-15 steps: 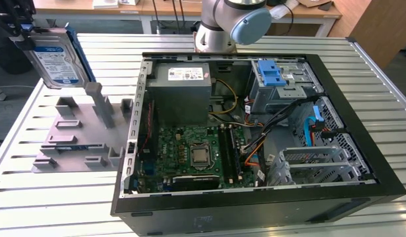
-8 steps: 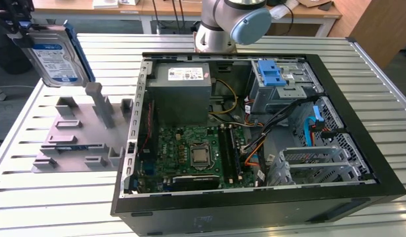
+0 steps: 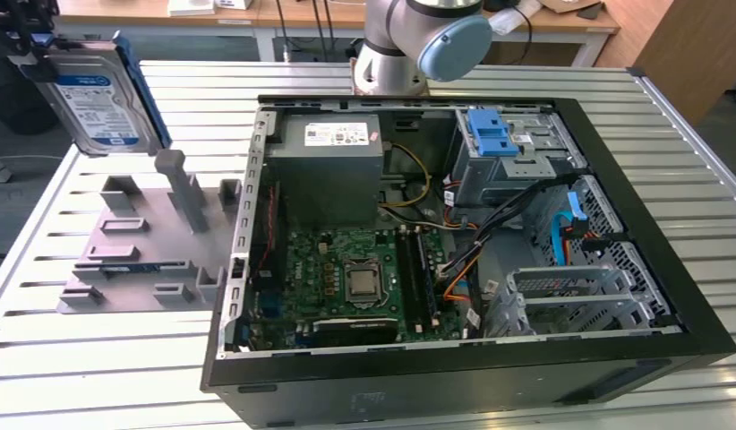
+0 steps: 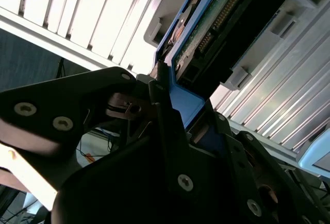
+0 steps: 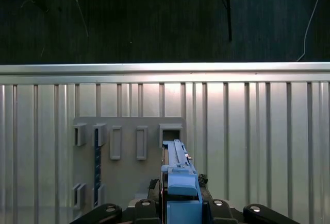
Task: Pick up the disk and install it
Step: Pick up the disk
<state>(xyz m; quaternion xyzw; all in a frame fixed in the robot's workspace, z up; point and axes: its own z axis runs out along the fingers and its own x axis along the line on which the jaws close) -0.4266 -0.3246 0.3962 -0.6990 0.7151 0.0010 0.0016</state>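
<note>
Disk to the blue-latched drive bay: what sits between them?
In the exterior view: bare table slats, then the case wall and the grey power-supply box before the drive bay. The disk hangs in the gripper at the exterior view's left.

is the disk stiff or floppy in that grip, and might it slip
Probably stiff: the disk juts straight from the gripper, no sag. Likely heavy for its size: metal body. It might slip, as the grip is on its smooth blue frame.
</note>
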